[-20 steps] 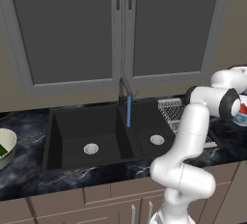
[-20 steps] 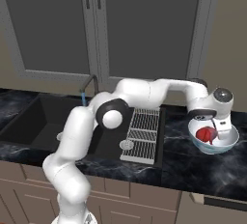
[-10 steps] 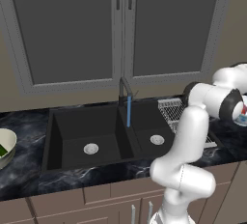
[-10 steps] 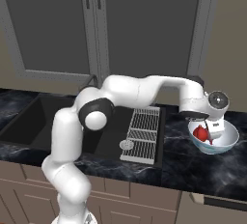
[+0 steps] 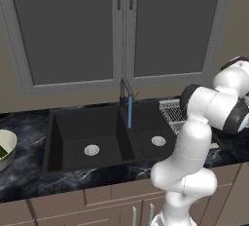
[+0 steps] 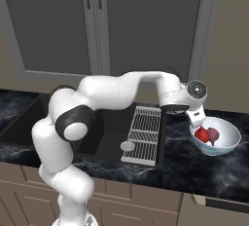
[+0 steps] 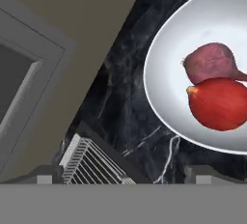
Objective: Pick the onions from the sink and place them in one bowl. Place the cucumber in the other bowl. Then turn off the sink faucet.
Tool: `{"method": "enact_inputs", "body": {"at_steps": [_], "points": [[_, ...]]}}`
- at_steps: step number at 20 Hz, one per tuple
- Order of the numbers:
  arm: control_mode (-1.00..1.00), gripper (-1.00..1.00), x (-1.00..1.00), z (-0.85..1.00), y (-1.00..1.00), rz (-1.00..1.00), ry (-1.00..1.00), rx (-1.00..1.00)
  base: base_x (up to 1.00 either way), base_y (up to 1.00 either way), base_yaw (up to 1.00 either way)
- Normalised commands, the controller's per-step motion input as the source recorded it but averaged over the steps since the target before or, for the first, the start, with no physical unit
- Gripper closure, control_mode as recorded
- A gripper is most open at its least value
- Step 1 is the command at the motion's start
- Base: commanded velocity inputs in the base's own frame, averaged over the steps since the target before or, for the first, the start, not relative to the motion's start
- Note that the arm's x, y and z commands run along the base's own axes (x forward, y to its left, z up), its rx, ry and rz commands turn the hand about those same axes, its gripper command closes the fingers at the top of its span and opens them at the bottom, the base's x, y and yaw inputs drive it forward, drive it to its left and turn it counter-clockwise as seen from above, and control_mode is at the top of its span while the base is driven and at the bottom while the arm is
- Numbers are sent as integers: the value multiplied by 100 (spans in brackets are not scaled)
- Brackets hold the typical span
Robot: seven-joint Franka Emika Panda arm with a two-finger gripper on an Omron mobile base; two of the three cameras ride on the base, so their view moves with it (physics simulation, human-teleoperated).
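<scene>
Both onions are resting together in the white bowl on the worktop; the tool is held beside it, jaws apart and empty.

A grey double window with dark panes and slim handles is sitting in a tan wall. A black marbled table is running beneath, sitting over beige cabinet drawers. Soft, even light is falling throughout.

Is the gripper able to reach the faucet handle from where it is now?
Probably yes. The open gripper hangs beside the white bowl holding nothing, and only the low drying rack lies between it and the faucet.
</scene>
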Motion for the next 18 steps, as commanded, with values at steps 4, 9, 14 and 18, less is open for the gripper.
{"method": "enact_inputs", "body": {"at_steps": [4,9,14,18], "points": [[-100,-100,0,8,50,59,0,0,0,0,0],[-100,-100,4,0,62,65,1,0,0,0,0],[-100,-100,5,0,60,55,-6,0,0,0,0],[-100,-100,0,0,56,43,-30,-1,0,0,0]]}}
